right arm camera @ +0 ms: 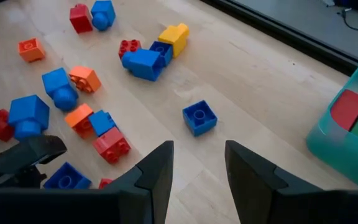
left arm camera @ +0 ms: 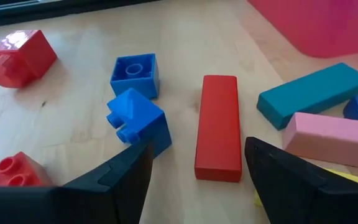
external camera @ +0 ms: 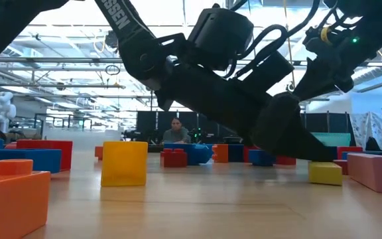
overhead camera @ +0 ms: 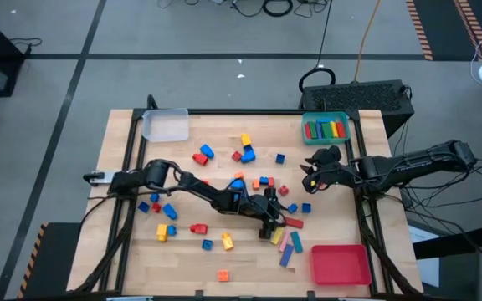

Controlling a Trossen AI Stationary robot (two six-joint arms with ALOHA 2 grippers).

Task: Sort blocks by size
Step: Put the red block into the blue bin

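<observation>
1. Two spread fingers of the left gripper (left arm camera: 194,180) are seen either side of the near end of a red bar (left arm camera: 218,126), which lies flat on the table (overhead camera: 124,251), ungripped.
2. Pink (left arm camera: 334,140) and teal (left arm camera: 312,93) bars lie just beside it.
3. The right gripper (right arm camera: 197,171), fingers parted and empty, is held above a lone blue cube (right arm camera: 199,117).

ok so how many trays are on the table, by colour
clear tray: 1
teal tray: 1
red tray: 1
total: 3
</observation>
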